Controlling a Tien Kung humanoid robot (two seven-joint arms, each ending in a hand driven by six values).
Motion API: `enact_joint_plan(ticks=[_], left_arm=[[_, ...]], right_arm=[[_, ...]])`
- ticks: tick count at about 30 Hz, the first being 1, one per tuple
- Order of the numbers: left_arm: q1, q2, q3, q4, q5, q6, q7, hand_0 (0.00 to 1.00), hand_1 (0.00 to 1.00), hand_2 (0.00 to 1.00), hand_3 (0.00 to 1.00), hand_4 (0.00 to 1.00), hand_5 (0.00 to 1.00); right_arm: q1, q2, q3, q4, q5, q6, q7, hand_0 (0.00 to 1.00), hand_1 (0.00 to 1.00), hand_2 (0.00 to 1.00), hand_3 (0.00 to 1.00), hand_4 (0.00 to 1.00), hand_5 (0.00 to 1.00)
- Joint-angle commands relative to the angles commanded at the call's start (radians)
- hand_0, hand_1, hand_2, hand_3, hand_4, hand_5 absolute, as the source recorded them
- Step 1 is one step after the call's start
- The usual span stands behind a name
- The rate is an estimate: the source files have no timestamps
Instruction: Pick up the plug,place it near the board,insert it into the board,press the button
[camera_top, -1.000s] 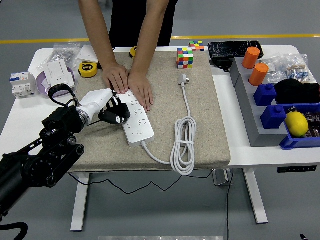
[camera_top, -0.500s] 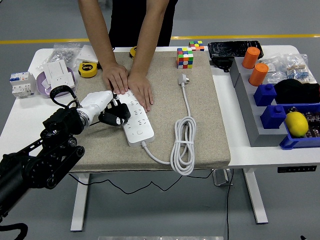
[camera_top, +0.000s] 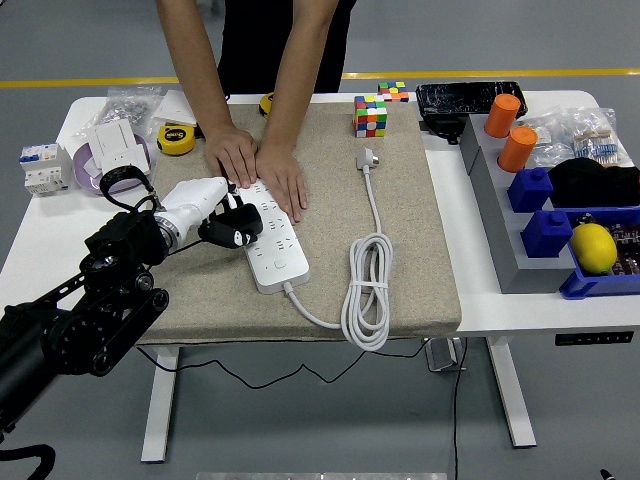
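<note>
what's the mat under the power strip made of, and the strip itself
The mat looks like coarse woven fabric, maybe burlap or felt: beige, matte, with a visible speckled weave. The power strip looks like hard white plastic, smooth with a slight sheen and moulded socket holes.

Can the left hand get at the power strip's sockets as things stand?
Probably yes, for the near part. The left hand is already at the power strip's left edge. The person's hands press down on the far end, blocking those sockets; the near end toward the cord looks uncovered.
</note>
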Motion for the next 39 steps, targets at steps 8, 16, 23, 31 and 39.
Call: enact_joint_plan(ticks=[8, 16, 23, 31, 39], left_arm=[[0.017, 0.001, -0.037, -0.025, -0.021, 0.004, -0.015, 0.299, 0.293, 0.361, 0.406, 0.605, 0.187], [0.088, 0.040, -0.143, -0.155, -0.026, -0.005, -0.033, 0.304, 0.302, 0.367, 0.408, 0.605, 0.188], [0.141, 0.094, -0.163, -0.140, -0.104, 0.043, -0.098, 0.332, 0.419, 0.405, 0.432, 0.608, 0.203], [0.141, 0.104, -0.089, -0.055, -0.125, 0.122, -0.203, 0.358, 0.464, 0.451, 0.463, 0.619, 0.199], [0.142, 0.105, -0.071, -0.031, -0.096, 0.120, -0.206, 0.367, 0.490, 0.494, 0.499, 0.641, 0.176]], right_arm=[[0.001, 0.003, 0.004, 0.000, 0.001, -0.001, 0.000, 0.829, 0.752, 0.739, 0.763, 0.998, 0.928], [-0.004, 0.007, 0.012, 0.000, 0.005, -0.002, 0.001, 0.829, 0.752, 0.739, 0.763, 0.998, 0.929], [-0.008, 0.009, 0.015, 0.000, 0.009, -0.003, 0.000, 0.829, 0.753, 0.739, 0.763, 0.998, 0.930], [-0.001, 0.009, 0.001, 0.000, 0.018, -0.003, 0.005, 0.829, 0.753, 0.739, 0.764, 0.998, 0.932], [-0.010, 0.003, 0.003, 0.000, 0.012, -0.003, -0.002, 0.827, 0.753, 0.739, 0.764, 0.998, 0.934]])
